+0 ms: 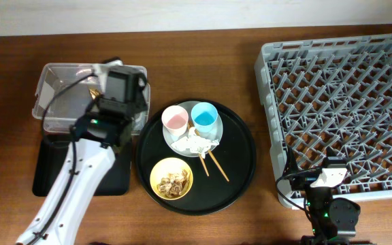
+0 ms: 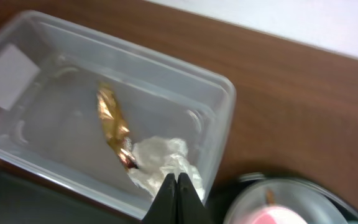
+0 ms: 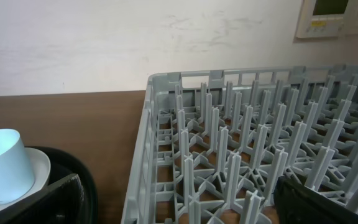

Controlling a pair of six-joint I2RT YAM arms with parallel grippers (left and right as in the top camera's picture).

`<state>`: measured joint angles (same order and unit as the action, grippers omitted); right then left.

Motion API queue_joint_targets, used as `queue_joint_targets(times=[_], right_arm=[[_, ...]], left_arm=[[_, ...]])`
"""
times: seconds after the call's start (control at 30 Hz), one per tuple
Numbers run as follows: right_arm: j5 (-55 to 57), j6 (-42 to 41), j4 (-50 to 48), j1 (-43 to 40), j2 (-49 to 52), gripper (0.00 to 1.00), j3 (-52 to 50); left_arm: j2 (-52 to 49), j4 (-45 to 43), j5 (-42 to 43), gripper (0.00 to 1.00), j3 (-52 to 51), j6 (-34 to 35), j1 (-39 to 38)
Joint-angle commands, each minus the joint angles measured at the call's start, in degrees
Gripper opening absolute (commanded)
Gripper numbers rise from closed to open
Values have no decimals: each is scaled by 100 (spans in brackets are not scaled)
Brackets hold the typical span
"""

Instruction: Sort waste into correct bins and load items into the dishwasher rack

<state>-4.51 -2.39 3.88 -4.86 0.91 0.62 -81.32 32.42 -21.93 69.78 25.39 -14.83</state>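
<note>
Found in the clear plastic rectangular tub (image 2: 225,93) with a white label (image 2: 5,74), far left on the brown wooden table (image 1: 203,61): a crinkled gold-brown wrapper (image 2: 112,121) lying flat on the floor, and a crumpled white paper napkin (image 2: 160,158) touching the wrapper's near end, in the tub's corner.

Noted just beside that tub, on its near side: a shallow black rectangular tray (image 1: 46,170), largely covered by the left arm (image 1: 73,184); contents not determinable.

Recorded on the large round black tray (image 1: 237,170), mid-table: a pale round plate (image 1: 174,141) carrying a pink cup (image 1: 175,120) and a blue cup (image 1: 205,117), upright, side by side, with a second crumpled white napkin (image 1: 199,141) just in front of them. Also there, a pair of thin wooden chopsticks (image 1: 218,169), one end by that napkin at the plate's edge, the other on the tray floor. At the tray's near left, apart from the plate, a small yellow bowl (image 1: 153,173) holding tan-brown food scraps (image 1: 171,181).

Located far right, apart from the round tray: the large square grey plastic rack (image 1: 339,102) with its lattice of pegs.

Left gripper (image 2: 176,186): fingers pressed together tip to tip, hanging over the tub's corner, tips above the napkin's near edge; contact with the napkin not determinable.

Right gripper (image 3: 178,186): fingers spread wide apart, grasping nothing, low at the rack's near edge.
</note>
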Motion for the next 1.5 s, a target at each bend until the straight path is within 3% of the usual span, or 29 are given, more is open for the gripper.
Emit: queue_joint_targets(times=[0.0, 0.13, 0.3, 0.37, 0.47, 0.6, 0.7, 0.83, 1.03, 1.17, 1.3, 1.47], right_arm=[[31, 0, 24, -35, -28, 99, -31], [31, 0, 26, -35, -28, 98, -31], [28, 0, 26, -35, -28, 99, -31], [31, 0, 26, -35, -28, 98, -31], [31, 0, 24, -35, -28, 99, -31], [28, 0, 26, -35, -28, 98, -31], [31, 0, 26, -35, -28, 99, -31], [28, 0, 26, -35, -28, 99, -31], [28, 0, 24, -35, -28, 99, -31], [28, 0, 24, -35, -28, 99, -31], [31, 0, 26, -37, -28, 99, -31], [31, 0, 26, -35, -28, 99, -31]], left_arm=[[-101, -166, -101, 0, 98, -85, 365], [-535, -221, -107, 8, 98, -87, 538], [-815, -365, -103, 71, 98, -90, 662], [-769, -437, -46, 79, 101, -181, 664], [-549, -323, 643, 71, 101, -286, 636], [-111, 275, 2190, 37, 101, -297, 463], [-31, 977, 2994, 35, 98, -297, 122], [-155, 1635, 3005, 25, -2, -299, -501], [-435, 1486, 2931, 25, -348, -271, -1357], [-728, 1469, 2291, 26, -407, 240, -1685], [-968, 1390, 2190, 31, -407, 925, -1875], [-1250, 1049, 2190, 42, -407, 1154, -2009]])
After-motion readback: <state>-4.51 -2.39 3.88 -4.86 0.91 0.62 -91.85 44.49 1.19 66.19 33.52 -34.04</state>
